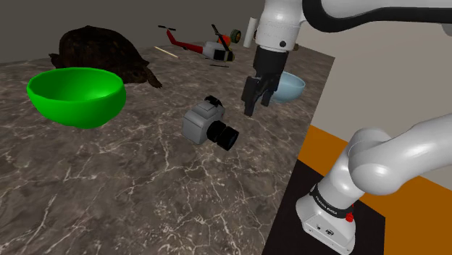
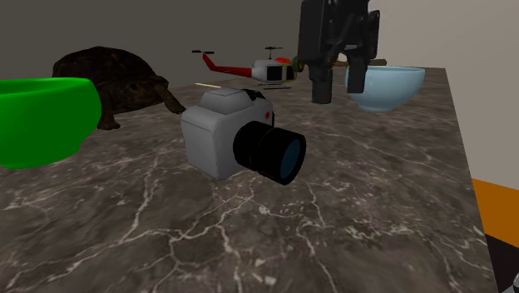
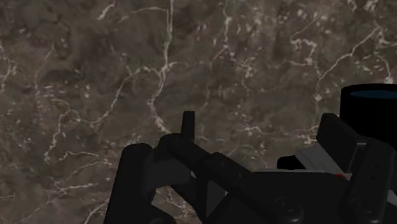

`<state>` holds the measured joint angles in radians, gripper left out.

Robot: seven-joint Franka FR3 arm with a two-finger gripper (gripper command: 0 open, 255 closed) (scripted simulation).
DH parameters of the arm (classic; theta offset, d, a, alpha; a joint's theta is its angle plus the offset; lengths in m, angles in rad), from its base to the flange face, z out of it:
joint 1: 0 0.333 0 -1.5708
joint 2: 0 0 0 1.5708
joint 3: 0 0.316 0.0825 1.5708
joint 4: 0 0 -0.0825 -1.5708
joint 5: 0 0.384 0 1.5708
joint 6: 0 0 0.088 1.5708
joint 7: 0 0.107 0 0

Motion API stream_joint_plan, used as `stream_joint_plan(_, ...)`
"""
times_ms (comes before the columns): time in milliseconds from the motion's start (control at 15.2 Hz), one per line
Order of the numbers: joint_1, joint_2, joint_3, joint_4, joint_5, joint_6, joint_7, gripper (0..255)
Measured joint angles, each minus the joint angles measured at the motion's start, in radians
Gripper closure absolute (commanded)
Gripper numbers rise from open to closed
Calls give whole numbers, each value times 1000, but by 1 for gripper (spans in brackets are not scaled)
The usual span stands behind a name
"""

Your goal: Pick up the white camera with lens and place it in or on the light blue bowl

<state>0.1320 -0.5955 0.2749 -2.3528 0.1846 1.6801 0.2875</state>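
While my claw hangs above the marble tabletop, its two fingers stand apart and clasp nothing. The white camera (black lens fitted) sits upright on the tabletop, lower than the claw and off to one side, near the fingertips but not touching them. The light blue bowl stands close on the claw's opposite side.

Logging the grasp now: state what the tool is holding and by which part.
Nothing is held: the tool hangs open and empty, apart from the white camera resting on the table.
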Motion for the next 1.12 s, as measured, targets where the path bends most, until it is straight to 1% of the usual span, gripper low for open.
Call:
stream_joint_plan(264,26,78,82,58,20,63,65,0)
stream_joint_plan(594,45,185,175,146,12,131,141,0)
stream_joint_plan(1122,52,207,201,70,17,235,151,0)
